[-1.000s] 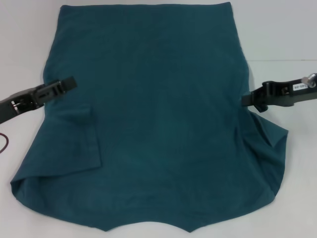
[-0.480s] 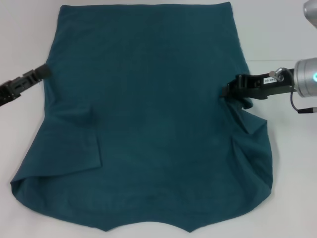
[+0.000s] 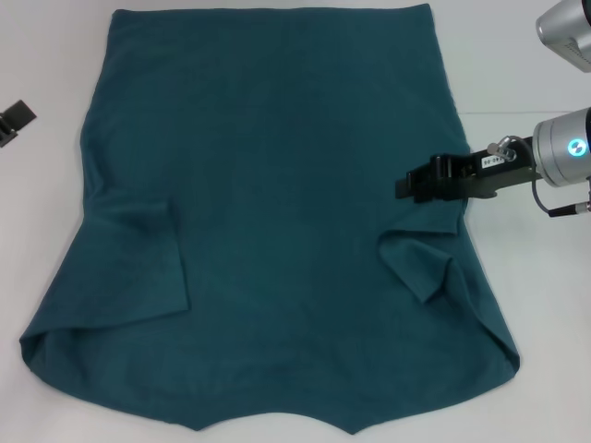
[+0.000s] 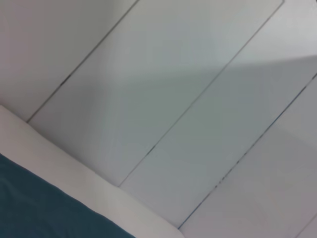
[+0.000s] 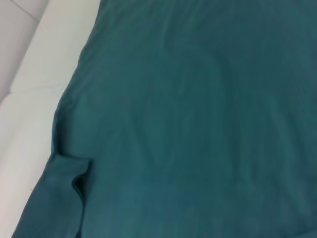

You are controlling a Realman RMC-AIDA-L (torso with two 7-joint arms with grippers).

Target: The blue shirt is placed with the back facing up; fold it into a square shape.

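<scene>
From the head camera there is one blue shirt (image 3: pixel 277 212), spread flat on the white table (image 3: pixel 46 55) and filling most of the picture. Its plain side faces up and no lettering shows. The edge nearest the robot is fully in view. Both sleeves lie folded inward over the body: one on the robot's left, lying flat, and one on the right, bunched and creased just below the working gripper.

Two grippers show. The right gripper (image 3: pixel 403 185) reaches in from the right side, low over the shirt's right portion, with the cloth beneath it drawn inward. Its fingers seem to pinch the fabric, but dark jaws against dark cloth make this uncertain — I cannot tell for sure. The left gripper (image 3: pixel 17 117) is only a dark tip at the picture's left edge, over bare table and apart from the shirt; the rest is cut off, and whether it is open or closed cannot be told.

The left wrist camera shows mostly pale panelled surface, a strip of table, and one corner of the shirt (image 4: pixel 44 208). No fingers appear.

The right wrist camera is filled by the shirt (image 5: pixel 198 109) — one folded sleeve at its edge, white table beside it. No fingers appear.
</scene>
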